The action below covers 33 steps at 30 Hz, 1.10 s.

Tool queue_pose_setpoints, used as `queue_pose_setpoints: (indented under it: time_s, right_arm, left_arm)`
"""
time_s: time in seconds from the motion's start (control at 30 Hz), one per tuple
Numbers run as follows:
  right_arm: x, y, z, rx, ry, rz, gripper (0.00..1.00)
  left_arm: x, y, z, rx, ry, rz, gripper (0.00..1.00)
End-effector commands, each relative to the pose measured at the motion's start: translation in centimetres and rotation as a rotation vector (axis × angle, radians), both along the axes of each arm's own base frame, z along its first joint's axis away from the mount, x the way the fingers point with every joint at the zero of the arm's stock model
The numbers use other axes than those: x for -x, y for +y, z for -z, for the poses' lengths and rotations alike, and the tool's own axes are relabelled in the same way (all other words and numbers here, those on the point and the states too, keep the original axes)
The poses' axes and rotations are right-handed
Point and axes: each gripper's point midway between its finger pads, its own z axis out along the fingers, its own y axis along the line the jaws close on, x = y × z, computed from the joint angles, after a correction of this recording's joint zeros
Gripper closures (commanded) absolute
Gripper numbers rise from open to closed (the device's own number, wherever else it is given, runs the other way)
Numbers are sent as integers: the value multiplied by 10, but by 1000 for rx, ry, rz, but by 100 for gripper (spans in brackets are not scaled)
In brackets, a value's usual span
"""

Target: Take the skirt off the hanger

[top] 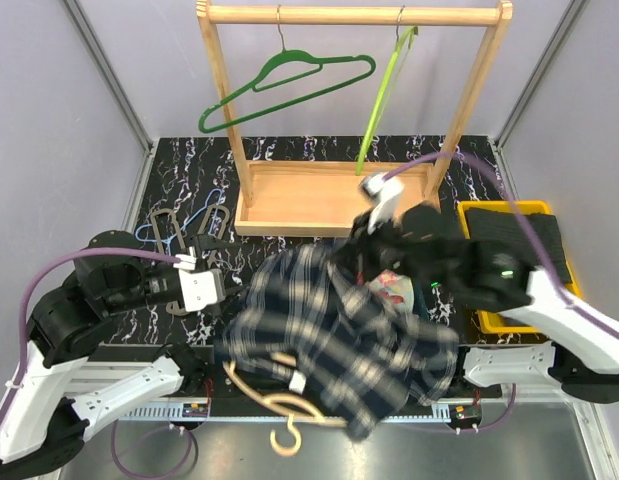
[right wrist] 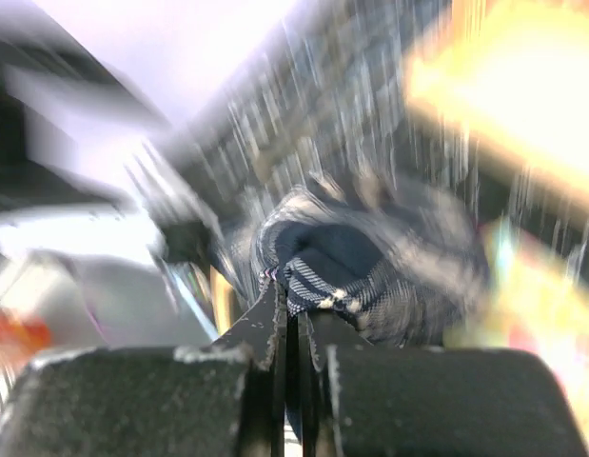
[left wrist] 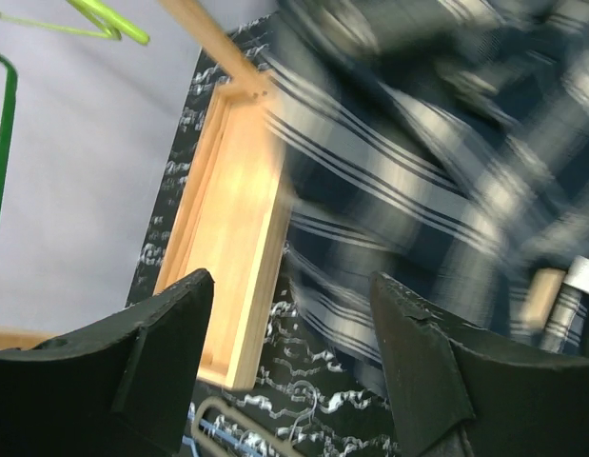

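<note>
**Pinching the navy-and-white plaid cloth skirt [top: 329, 330] at its far end**

My right gripper [right wrist: 292, 314] is clamping fully shut on a fold of it. From that pinch the cloth is stretching diagonally toward the pale wooden hanger [top: 274, 400] at the near edge. My left gripper [left wrist: 294, 362] is hanging wide apart, empty, and nearer that hanger.

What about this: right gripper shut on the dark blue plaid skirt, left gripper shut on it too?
No. The right gripper is shut on the dark blue plaid skirt, but the left gripper is open and empty; the left wrist view shows it.
</note>
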Motion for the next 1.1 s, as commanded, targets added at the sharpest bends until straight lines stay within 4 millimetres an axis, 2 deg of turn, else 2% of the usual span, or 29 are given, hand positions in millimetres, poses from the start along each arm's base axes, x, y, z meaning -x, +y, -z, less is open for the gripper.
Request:
queue_pose_setpoints:
  time_s: [0.0,0.1,0.17,0.2,0.27,0.3,0.37,0.4,0.43,0.47,0.53,0.57,0.77,0.8,0.83,0.9,0.93,0.97,1.03,1.07]
  right_arm:
    - [-29,-42,-210,-417,-451,166,100]
    - [-43,-56,-241,-400,-576,251,100]
    - [-53,-51,-241,-349,-613,277,100]
    - [-55,-51,-244,-345,-619,288,100]
    - [-61,-44,-238,-323,-616,295,100]
    - [-64,-40,-233,-310,-609,295,100]
    - [-67,-34,-220,-294,-584,292,100]
    - [-68,-33,-218,-300,-579,291,100]
    - [-69,-32,-215,-299,-572,289,100]
    - [-67,-31,-212,-306,-560,279,100]
    - [-68,-30,-208,-307,-550,278,100]
    - [-67,-28,-205,-308,-539,271,100]
    - [-65,-23,-195,-320,-504,247,100]
    - [-65,-23,-194,-319,-501,249,100]
    - [-63,-22,-192,-325,-492,239,100]
    - [-64,-19,-186,-322,-481,232,100]
    - [-63,-17,-183,-325,-469,226,100]
    - [-64,-15,-181,-324,-464,222,100]
    - [-64,-15,-177,-329,-449,221,100]
    - [-63,-14,-176,-331,-445,217,100]
  left_arm:
    - [14,-15,-20,74,-13,115,28]
    - [28,-16,-9,52,-75,201,29]
    - [38,-11,-3,42,-150,256,29]
    - [38,-11,14,-17,-214,298,29]
    - [45,-3,31,-65,-336,350,26]
    - [41,-5,59,-146,-439,413,26]
    - [49,1,75,-169,-615,474,25]
    - [45,-6,94,-192,-706,519,25]
    - [46,-9,98,-173,-744,528,24]
    - [50,-12,110,-153,-762,554,23]
    - [50,-18,112,-148,-861,593,21]
    - [48,-21,124,-162,-865,612,21]
    - [26,-44,134,-183,-920,633,20]
    - [22,-48,131,-184,-946,629,20]
    - [15,-53,137,-202,-925,634,20]
    - [4,-62,131,-196,-958,609,21]
    - [-7,-67,136,-219,-948,586,21]
    - [-16,-73,129,-199,-973,547,21]
    - [-34,-79,138,-241,-948,514,22]
    - [-41,-83,136,-245,-961,493,23]
